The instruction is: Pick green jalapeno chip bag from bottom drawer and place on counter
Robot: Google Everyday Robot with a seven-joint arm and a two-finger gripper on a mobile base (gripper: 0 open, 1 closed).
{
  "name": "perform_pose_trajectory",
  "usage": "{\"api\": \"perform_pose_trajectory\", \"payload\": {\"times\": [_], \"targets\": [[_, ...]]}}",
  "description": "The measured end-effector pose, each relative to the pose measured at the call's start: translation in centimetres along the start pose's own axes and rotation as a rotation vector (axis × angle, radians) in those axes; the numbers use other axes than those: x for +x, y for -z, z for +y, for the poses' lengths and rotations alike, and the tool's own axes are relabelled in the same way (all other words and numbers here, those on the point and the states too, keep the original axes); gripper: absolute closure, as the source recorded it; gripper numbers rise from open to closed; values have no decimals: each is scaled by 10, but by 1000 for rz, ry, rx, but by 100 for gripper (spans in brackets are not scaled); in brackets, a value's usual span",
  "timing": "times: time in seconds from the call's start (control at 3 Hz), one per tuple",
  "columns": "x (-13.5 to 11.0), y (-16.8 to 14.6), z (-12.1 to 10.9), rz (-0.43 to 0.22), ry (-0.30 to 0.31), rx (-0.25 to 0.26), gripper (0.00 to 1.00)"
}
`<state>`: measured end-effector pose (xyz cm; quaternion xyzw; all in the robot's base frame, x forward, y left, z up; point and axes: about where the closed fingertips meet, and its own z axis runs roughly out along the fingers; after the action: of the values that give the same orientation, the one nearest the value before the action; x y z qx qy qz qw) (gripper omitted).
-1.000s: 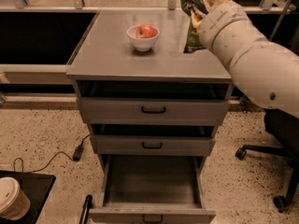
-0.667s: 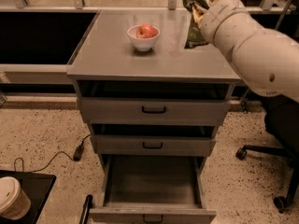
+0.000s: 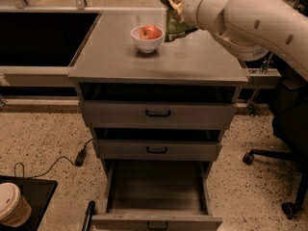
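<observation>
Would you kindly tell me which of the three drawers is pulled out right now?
The bottom drawer is slid far forward, its inside showing; the two drawers above sit pushed in. The gripper holds the chip bag over the counter.

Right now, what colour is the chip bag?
Chip bag: green with dark markings, in the gripper above the counter; camera view.

one gripper, at the upper middle of the frame. one green jalapeno chip bag. one counter. three drawers: top drawer, middle drawer, bottom drawer. one white bowl, one red apple. one lidded paper cup, lower left. one office chair, right edge.
</observation>
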<state>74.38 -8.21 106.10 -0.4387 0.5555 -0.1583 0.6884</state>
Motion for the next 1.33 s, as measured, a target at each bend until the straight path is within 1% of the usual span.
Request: {"api": "perform_pose_trajectory", "payload": {"times": [0.33,0.67,1.0,1.33], "targets": [[-8,-36,71,-22,-85,-220,100],[17,-62,125,53,-60,-390,100],[100,-51,103,245,-58,-375,100],[137,-30,70,330,-85,-318,100]]}}
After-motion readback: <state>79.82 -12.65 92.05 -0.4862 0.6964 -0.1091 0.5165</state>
